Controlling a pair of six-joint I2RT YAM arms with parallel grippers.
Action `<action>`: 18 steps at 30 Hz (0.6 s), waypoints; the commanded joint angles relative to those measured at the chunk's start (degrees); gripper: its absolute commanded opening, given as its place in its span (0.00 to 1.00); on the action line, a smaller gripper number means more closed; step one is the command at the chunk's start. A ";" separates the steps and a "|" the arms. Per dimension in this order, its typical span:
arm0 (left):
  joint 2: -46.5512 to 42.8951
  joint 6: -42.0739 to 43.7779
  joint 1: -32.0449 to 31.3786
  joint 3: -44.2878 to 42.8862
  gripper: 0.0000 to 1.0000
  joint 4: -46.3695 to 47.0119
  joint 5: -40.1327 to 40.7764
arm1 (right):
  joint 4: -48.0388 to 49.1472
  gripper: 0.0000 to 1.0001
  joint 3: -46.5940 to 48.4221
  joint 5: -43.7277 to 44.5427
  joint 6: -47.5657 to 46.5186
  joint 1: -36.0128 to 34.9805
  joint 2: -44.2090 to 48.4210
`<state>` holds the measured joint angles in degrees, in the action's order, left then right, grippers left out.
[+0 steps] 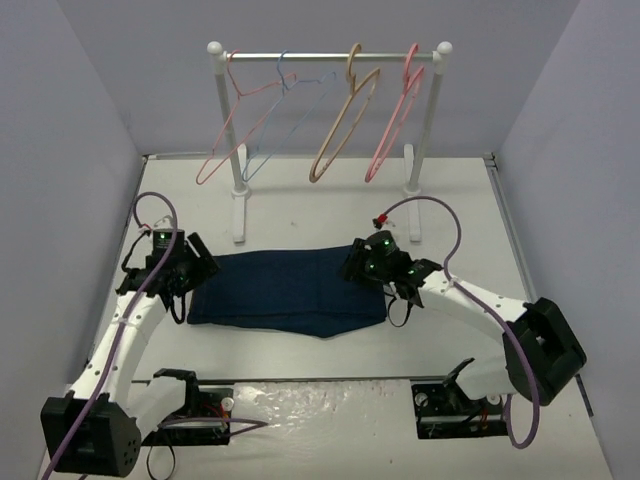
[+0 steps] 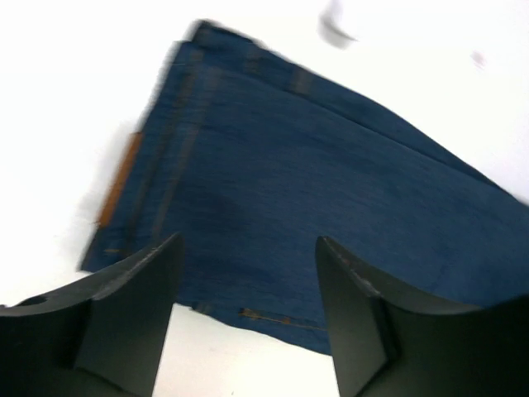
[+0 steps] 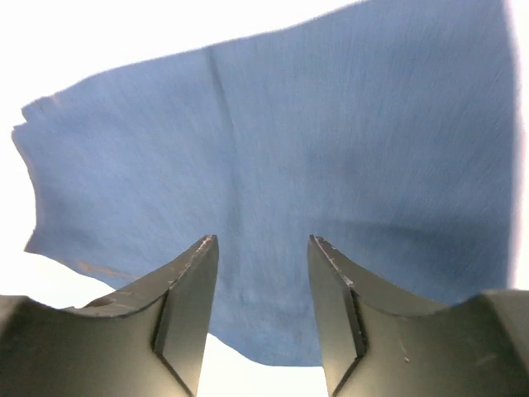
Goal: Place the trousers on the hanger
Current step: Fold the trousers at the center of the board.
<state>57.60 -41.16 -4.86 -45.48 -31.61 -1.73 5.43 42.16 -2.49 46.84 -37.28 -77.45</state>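
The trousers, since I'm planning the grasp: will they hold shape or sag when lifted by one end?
Probably sag: the trousers lie flat and folded, like limp cloth. The stacked layers may slide apart if only the top one is pinched.

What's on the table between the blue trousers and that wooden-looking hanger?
Nothing: in the overhead view only bare white table separates the trousers from the tan hanger hanging on the rail; the rack's feet stand off to the sides.

White arms (image 1: 128, 325), black joints (image 1: 545, 348), purple cables (image 1: 425, 200), green wrist lights (image 1: 160, 237).
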 commanded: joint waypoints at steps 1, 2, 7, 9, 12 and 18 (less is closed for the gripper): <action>0.12 2.09 -9.36 0.23 0.68 5.67 0.15 | 4.68 0.52 2.93 -13.58 -8.31 8.96 2.56; 0.54 1.30 -10.44 0.88 0.72 7.61 0.30 | 6.76 0.54 2.98 -16.23 -9.19 11.46 2.01; 5.79 -0.01 -16.32 2.18 0.89 11.37 4.84 | 19.21 0.61 0.95 -28.89 -10.20 18.47 -3.87; 9.17 -0.28 -17.92 1.73 0.93 10.44 7.75 | 27.48 0.61 -0.61 -33.43 -9.67 20.44 -8.66; 11.65 -2.76 -17.98 3.29 0.93 11.04 8.71 | 37.52 0.60 -3.00 -35.51 -8.12 22.27 -15.69; 13.65 -6.31 -17.79 6.98 0.93 10.37 10.87 | 51.30 0.55 -11.61 -30.38 -5.65 26.84 -22.66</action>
<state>71.03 -43.72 -22.81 -39.29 -22.49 5.34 43.08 33.34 -34.68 41.16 -12.32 -98.12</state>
